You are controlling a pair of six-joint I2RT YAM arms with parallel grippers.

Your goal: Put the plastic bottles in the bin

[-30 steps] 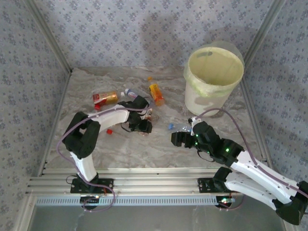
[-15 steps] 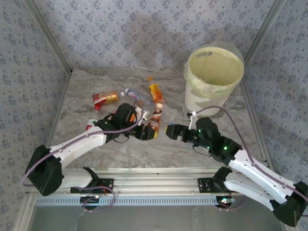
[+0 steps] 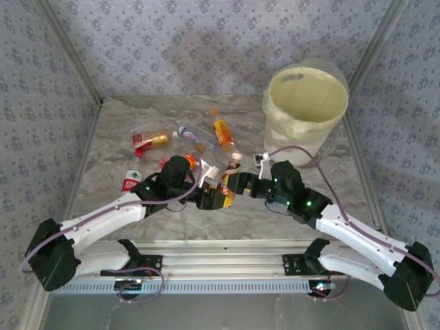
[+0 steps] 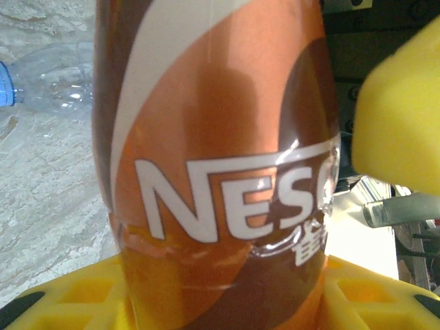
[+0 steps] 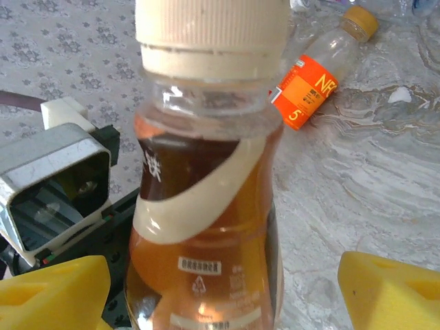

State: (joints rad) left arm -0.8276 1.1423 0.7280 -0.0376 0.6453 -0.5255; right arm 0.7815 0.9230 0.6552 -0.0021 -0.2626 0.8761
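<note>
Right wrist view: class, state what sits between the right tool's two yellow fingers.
A cream-capped bottle of amber drink sits between the fingers, which stand open with a clear gap on the picture's right side; the right wrist view shows this.

One bin (image 3: 285,144), at least five plastic bottles (image 3: 222,134) (some only partly visible)

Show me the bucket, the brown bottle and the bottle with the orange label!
bucket (image 3: 302,137), top view, on its white front wall.
brown bottle (image 4: 220,206), left wrist view, on its label.
bottle with the orange label (image 5: 309,93), right wrist view, on that label.
</note>
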